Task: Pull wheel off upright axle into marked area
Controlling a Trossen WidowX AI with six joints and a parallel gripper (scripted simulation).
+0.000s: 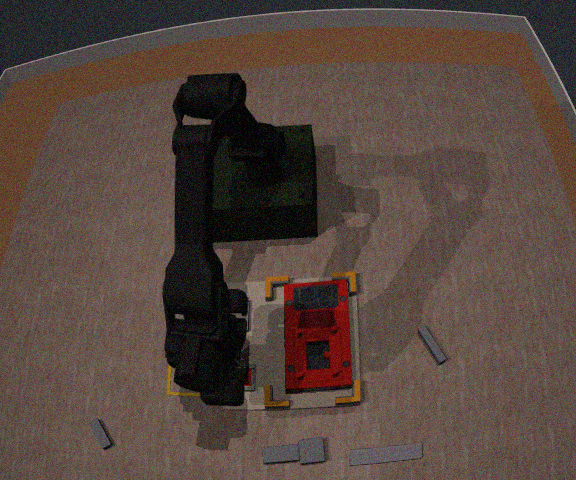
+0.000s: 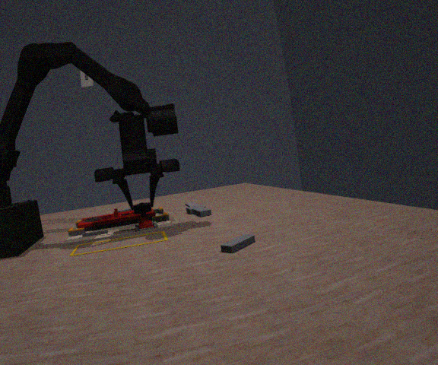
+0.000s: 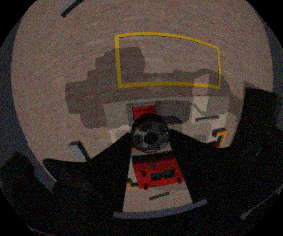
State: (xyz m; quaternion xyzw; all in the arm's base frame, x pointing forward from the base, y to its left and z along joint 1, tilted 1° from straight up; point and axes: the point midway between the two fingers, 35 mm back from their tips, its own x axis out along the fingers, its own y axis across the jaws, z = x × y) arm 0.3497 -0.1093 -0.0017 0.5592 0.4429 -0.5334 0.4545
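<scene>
The black wheel [image 2: 142, 208] [image 3: 150, 129] is between my fingertips, above the red block [image 2: 145, 224] [image 3: 143, 110] of the axle stand. My gripper [image 2: 142, 207] [image 3: 149, 134] points down and is shut on the wheel. The axle itself is hidden, and I cannot tell whether its tip is still inside the wheel. In the top view the arm hides the wheel and fingers. The marked area, a yellow outline [image 1: 168, 380] [image 2: 119, 247] [image 3: 118, 61], lies on the table beside the stand, with nothing standing in it.
A red panel [image 1: 342, 341] [image 2: 105, 221] [image 3: 158, 179] lies beside the stand between orange corner brackets [image 1: 355, 281] on a pale base plate [image 1: 256, 290]. Grey bars [image 1: 100, 432] [image 1: 431, 344] [image 1: 385, 454] [image 2: 237, 243] lie around on the table. The arm's dark base block [image 1: 267, 222] stands behind.
</scene>
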